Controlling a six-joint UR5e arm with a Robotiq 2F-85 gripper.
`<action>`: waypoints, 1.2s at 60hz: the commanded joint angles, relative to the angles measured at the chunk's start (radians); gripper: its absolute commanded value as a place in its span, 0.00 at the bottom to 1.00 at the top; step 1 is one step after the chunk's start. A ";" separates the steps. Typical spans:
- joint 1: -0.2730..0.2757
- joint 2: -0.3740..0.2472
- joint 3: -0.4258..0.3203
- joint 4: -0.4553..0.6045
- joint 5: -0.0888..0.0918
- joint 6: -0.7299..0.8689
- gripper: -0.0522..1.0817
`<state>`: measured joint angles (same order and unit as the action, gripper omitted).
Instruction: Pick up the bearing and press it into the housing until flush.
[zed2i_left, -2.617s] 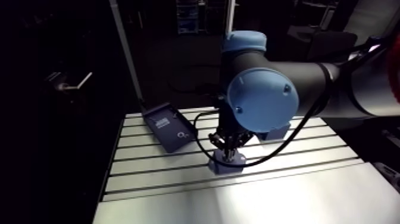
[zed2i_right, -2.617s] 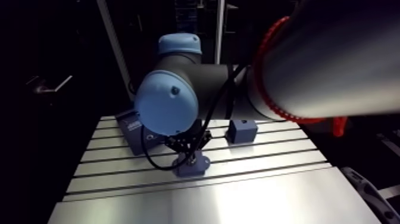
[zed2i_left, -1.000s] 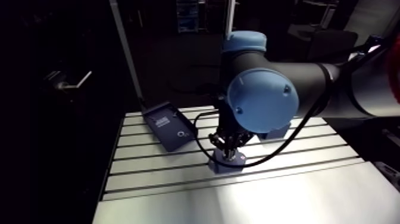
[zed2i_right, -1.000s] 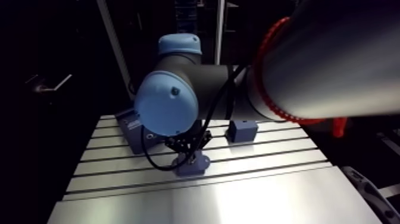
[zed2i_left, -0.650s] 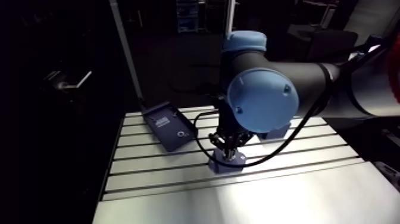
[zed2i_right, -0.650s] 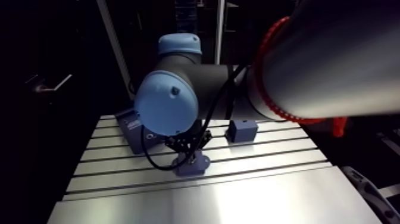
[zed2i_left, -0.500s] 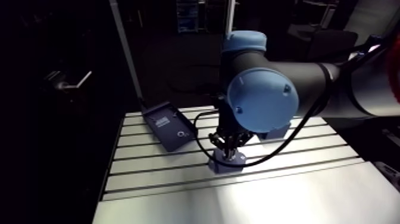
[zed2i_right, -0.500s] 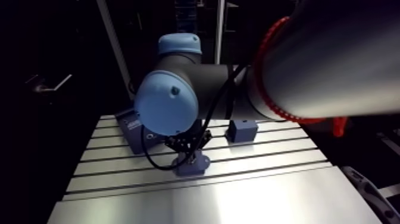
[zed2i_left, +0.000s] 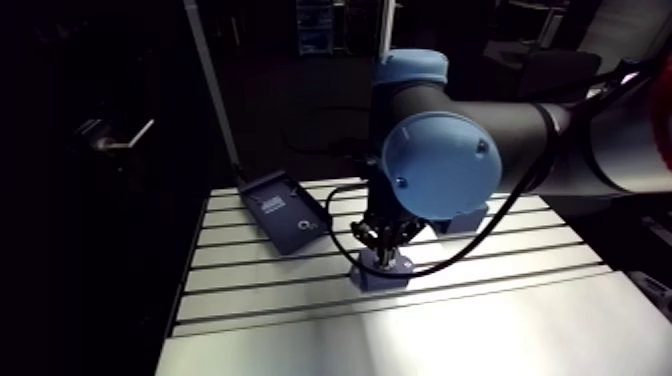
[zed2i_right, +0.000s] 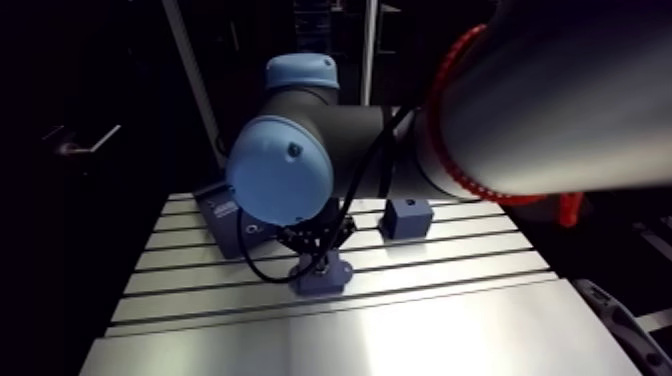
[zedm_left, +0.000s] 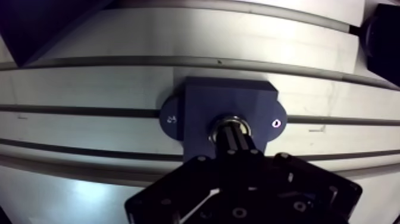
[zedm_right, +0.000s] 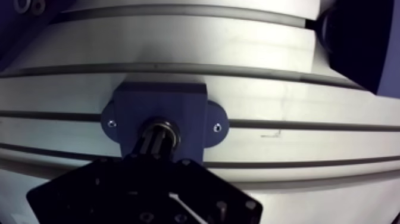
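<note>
The dark blue housing (zedm_left: 196, 107) with two ears and screw holes sits on the slotted table (zedm_left: 89, 77), across one slot. A silver bearing ring (zedm_left: 228, 121) shows in its centre bore, level with the top face as far as I can tell. My gripper (zedm_left: 232, 136) stands straight over it, shut. Its fingertips are pressed together and rest on the middle of the bearing, hiding only part of it. In the arm view the gripper (zed2i_left: 383, 255) comes down onto the housing (zed2i_left: 386, 277) near the table's middle.
A dark blue flat tray (zed2i_left: 283, 208) lies at the back left of the table. A small blue block (zed2i_right: 407, 217) stands behind and to the right of the housing. Bare slotted aluminium (zed2i_left: 300, 300) surrounds the housing, with a smooth plate toward the front.
</note>
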<state>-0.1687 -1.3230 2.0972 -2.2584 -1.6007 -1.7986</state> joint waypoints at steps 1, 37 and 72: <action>0.000 0.001 -0.001 0.001 0.000 0.000 0.98; 0.000 0.011 0.001 -0.021 0.000 -0.002 0.98; 0.000 0.011 0.004 -0.019 0.002 -0.002 0.98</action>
<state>-0.1688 -1.3122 2.1006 -2.2775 -1.5980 -1.8001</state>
